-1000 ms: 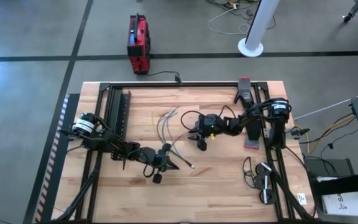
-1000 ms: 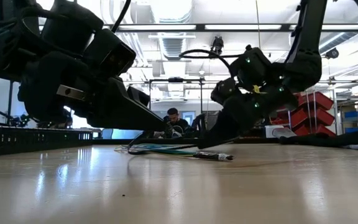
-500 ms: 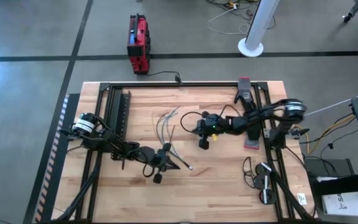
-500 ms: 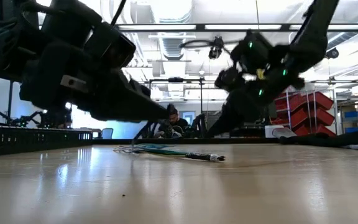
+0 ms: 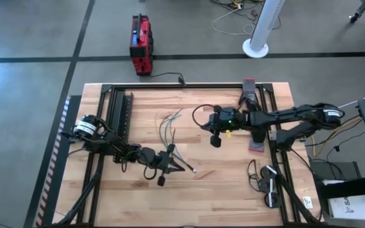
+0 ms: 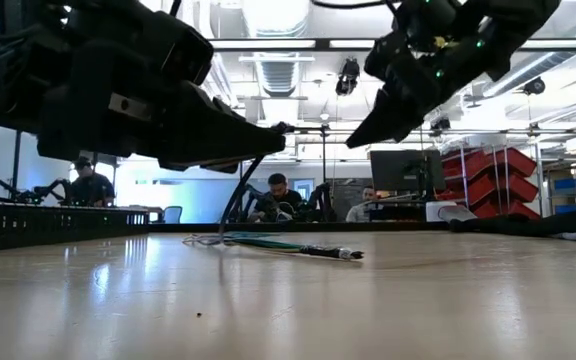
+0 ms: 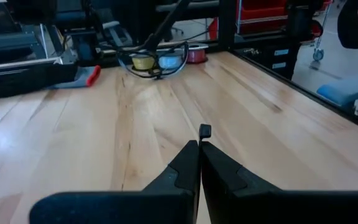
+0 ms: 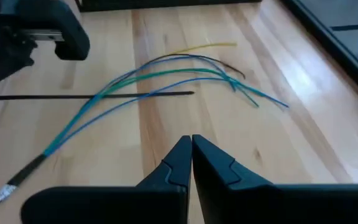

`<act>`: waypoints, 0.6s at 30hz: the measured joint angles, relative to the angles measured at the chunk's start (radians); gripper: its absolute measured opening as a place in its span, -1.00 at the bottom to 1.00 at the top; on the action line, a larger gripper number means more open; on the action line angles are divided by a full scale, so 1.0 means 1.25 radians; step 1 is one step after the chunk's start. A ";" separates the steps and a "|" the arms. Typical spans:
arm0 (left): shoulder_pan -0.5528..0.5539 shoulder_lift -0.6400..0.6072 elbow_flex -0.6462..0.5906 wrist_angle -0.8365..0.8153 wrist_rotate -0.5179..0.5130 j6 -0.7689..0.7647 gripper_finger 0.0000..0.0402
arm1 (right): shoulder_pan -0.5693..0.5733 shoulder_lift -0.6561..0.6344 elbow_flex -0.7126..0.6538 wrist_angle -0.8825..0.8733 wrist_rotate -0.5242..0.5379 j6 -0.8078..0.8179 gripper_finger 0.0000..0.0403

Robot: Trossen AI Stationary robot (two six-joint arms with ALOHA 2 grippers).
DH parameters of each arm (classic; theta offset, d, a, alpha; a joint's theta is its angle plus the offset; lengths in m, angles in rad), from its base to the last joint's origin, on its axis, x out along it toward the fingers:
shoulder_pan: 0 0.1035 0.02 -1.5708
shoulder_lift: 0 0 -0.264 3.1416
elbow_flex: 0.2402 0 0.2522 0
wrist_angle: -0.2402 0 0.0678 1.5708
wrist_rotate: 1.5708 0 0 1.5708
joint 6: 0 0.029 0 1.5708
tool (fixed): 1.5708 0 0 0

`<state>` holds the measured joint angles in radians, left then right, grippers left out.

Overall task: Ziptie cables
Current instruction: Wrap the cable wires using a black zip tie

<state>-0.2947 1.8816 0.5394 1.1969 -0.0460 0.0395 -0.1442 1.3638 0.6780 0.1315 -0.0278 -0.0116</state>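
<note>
Several thin cables (image 8: 166, 84), blue, green and yellow, fanned loose on wood, right gripper clenched empty, left gripper holding a zip tie.

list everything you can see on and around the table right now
cables: one loose bundle, blue and green, mid-table between the arms
zip tie: one, thin black strip, held in the left gripper, reaching over the cables
yellow wire: one, beside the cables' far ends
tape rolls: three, yellow, blue, red, at the table's right edge
red box: one, on the floor beyond the table
white pole base: one, on the floor
people: at least three, seated in the background
left gripper: black, shut, raised at the front
right gripper: black, shut, raised right of the cables
</note>
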 joint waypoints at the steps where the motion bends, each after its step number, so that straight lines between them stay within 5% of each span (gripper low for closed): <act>1: 0.000 0.000 -0.004 0.000 0.000 0.000 -1.00 | 0.006 0.017 -0.004 0.016 -0.006 0.005 -0.98; 10: -0.014 0.000 -0.120 0.146 0.001 -0.013 -1.00 | 0.098 0.299 0.021 0.298 -0.068 0.016 -0.99; 18: -0.012 -0.003 -0.277 0.293 -0.058 -0.039 -1.00 | 0.108 0.495 0.184 0.296 -0.067 0.009 -0.99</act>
<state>-0.3101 1.8777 0.1926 1.5625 -0.1188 -0.0087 -0.0086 1.9821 0.9079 0.5018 -0.1117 -0.0004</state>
